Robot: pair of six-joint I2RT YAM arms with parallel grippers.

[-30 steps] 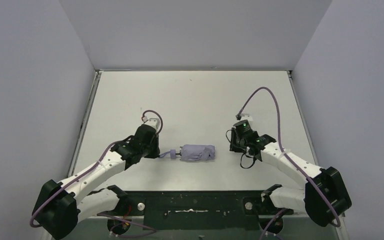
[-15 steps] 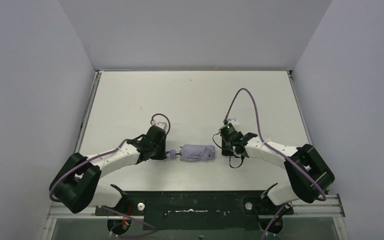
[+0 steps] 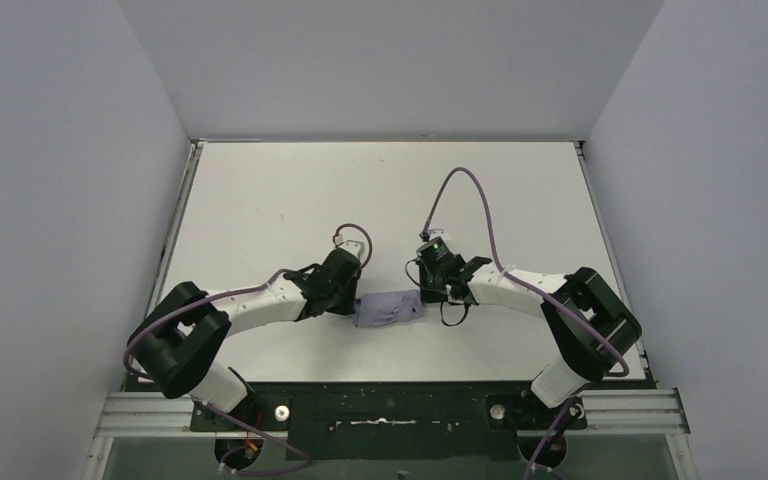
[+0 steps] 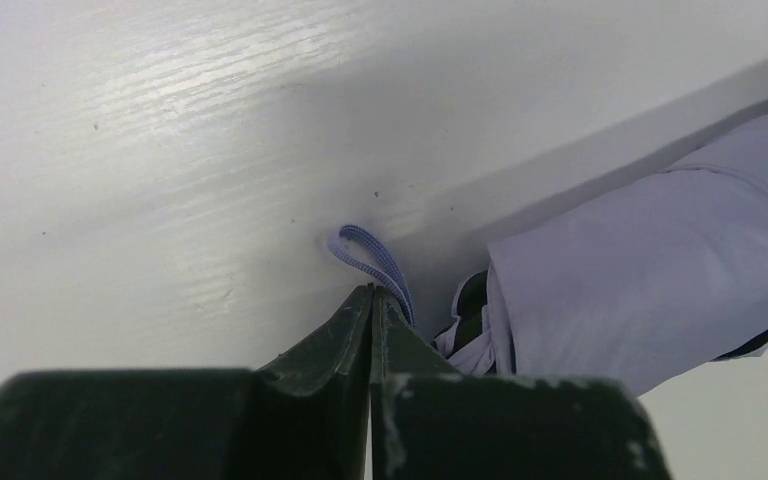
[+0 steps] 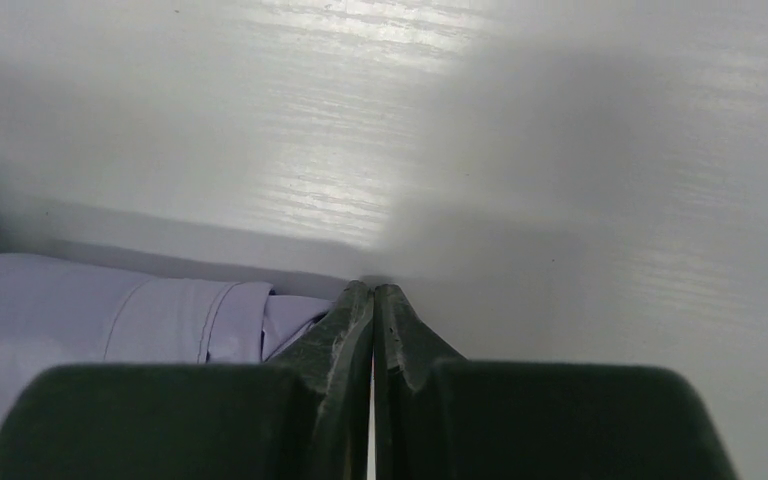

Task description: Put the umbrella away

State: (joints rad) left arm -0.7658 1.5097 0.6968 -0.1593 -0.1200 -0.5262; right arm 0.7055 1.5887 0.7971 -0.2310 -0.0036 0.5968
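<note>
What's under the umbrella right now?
The umbrella lies flat on the white table, and nothing else shows around its edges. The spot directly beneath it is covered by the fabric, so anything there cannot be seen.

- The top view looks steeply down from above and behind the arm bases, wide enough to hold the whole counter (image 3: pixel 380 190).
- The left wrist view sits just behind the left tool (image 4: pixel 372 292), low and very near the counter, facing the umbrella (image 4: pixel 660 290).
- The right wrist view looks likewise past the right tool (image 5: pixel 373 290).
- All three share the umbrella.
</note>
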